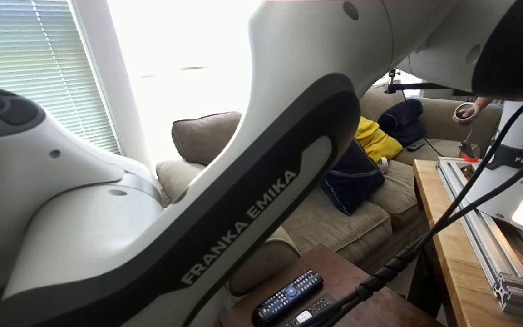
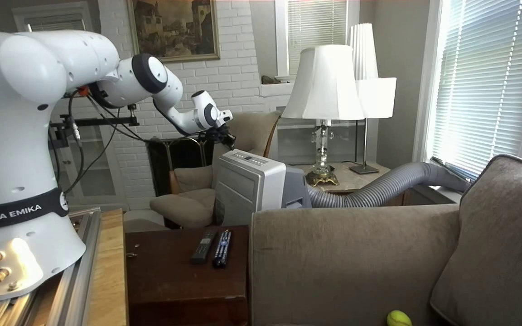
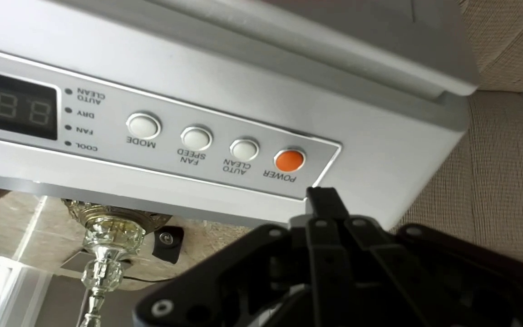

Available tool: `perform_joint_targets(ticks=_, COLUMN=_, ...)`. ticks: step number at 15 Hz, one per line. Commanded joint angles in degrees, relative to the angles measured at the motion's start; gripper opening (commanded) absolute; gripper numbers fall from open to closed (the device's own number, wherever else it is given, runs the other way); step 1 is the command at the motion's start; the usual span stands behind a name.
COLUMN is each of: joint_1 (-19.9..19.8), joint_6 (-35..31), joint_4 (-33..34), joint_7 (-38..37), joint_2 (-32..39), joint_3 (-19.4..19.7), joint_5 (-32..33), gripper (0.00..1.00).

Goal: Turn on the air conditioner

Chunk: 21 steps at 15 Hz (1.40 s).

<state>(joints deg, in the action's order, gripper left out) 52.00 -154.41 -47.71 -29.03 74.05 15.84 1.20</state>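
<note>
The light grey air conditioner (image 2: 238, 190) stands behind the side table in an exterior view. Its top panel fills much of the wrist view (image 3: 225, 86), with lettering upside down. The orange POWER button (image 3: 289, 161) is at the panel's right end, beside several white buttons. The display (image 3: 16, 106) is dark, with unlit digits. My black gripper (image 3: 327, 197) is shut, with nothing seen between its fingers. Its tip appears over the panel's corner, just below and right of the POWER button; I cannot tell whether it touches. In an exterior view the gripper (image 2: 230, 144) is just above the unit's top edge.
A grey hose (image 2: 379, 183) runs from the unit to the window. A lamp (image 2: 324, 86) stands behind it. A beige armchair (image 2: 247, 129) is beside the gripper. Two black remotes (image 2: 203, 246) lie on the brown side table (image 2: 170, 280). A sofa (image 2: 351, 253) stands in front.
</note>
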Motion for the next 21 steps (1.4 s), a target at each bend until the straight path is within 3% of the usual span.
perform_joint_targets(ticks=1, joint_1=-0.79, joint_6=1.06, joint_4=6.4, joint_7=-1.51, joint_2=4.12, joint_3=0.9, joint_5=-0.09, gripper=0.0)
perform_joint_targets(ticks=21, joint_1=-0.71, joint_6=5.39, joint_4=8.26, joint_7=-1.49, joint_2=5.07, joint_3=2.12, joint_5=-0.25, gripper=0.0)
